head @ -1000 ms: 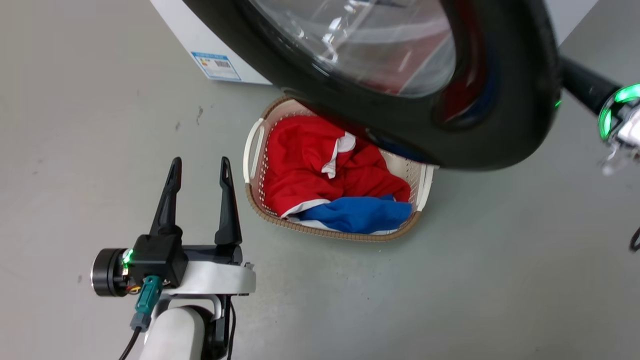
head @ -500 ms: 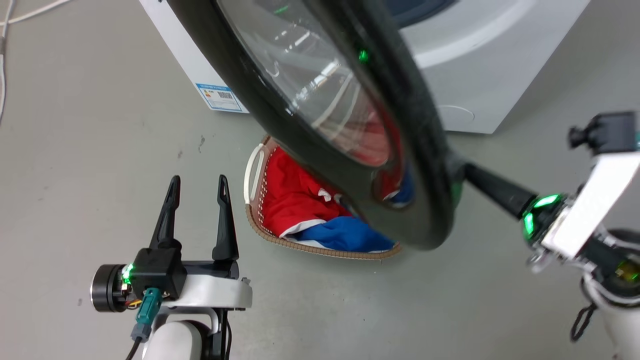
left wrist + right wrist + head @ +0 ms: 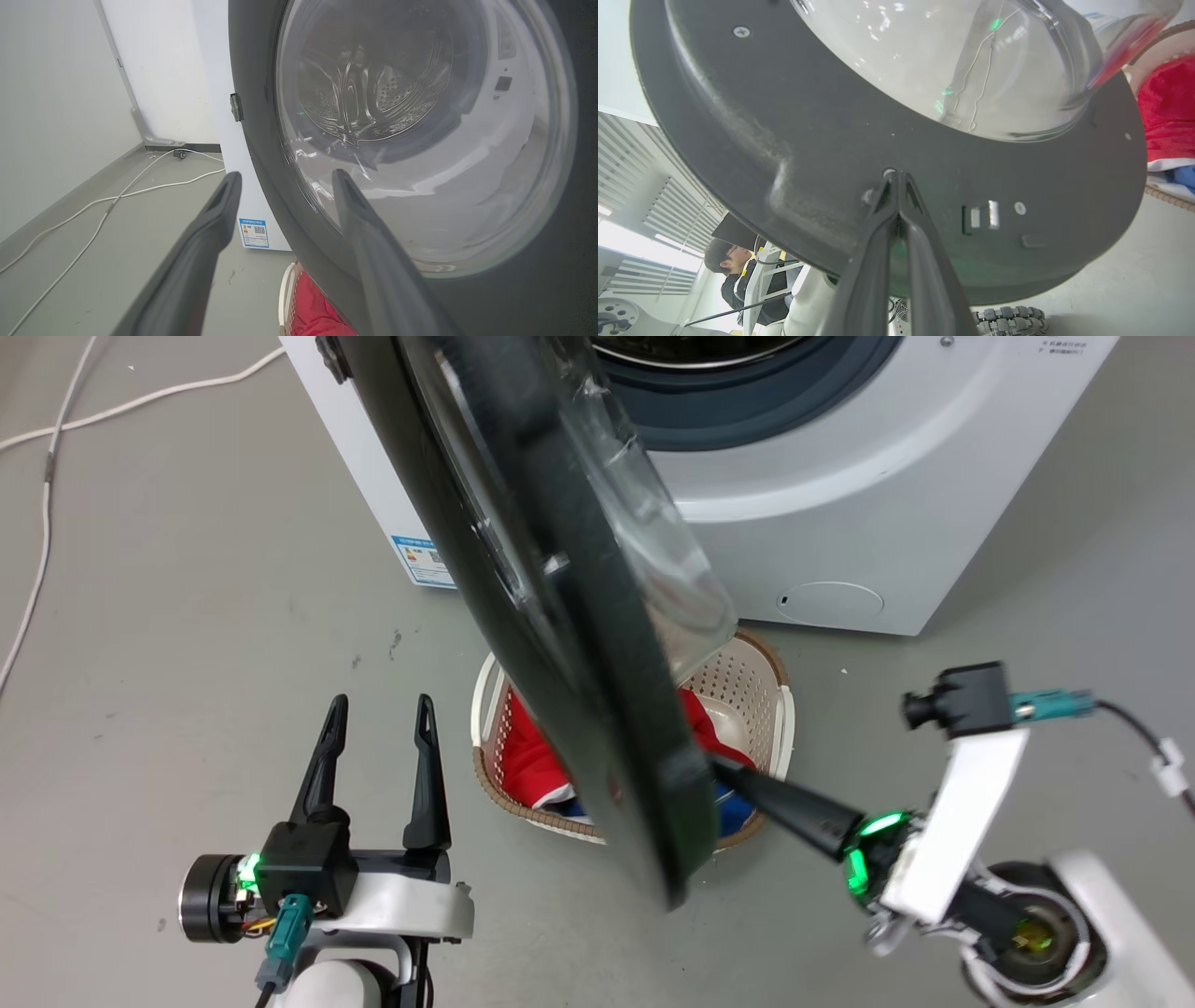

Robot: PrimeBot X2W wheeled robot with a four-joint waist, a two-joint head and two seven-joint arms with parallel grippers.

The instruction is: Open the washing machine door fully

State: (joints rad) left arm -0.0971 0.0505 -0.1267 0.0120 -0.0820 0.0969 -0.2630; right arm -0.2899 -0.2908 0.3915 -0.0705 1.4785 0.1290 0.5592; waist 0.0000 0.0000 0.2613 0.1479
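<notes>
While the washing machine door [image 3: 560,644] already stands well clear of the washing machine [image 3: 840,523], it looks only part-way through its swing. It hangs from its hinge on the left of the machine's front and juts out towards the robot, so the head view meets it almost edge-on. The drum mouth [image 3: 728,364] is uncovered behind it. The door's lower edge hangs over a laundry basket [image 3: 775,709] that sits on the floor just in front of the machine, with red clothes [image 3: 527,761] inside. The right fingers [image 3: 747,784] are pressed together with nothing between them. Their tips rest against the door's inner face, beside the latch at the free edge, which reads as a push rather than a grip. The left fingers [image 3: 428,765] are spread wide and empty, hovering in front of the machine on the door's outer side, apart from the glass. By my judgement unlatching and most of the opening are done. What remains is to carry the free edge further round towards the machine's left side until the hinge stops.
</notes>
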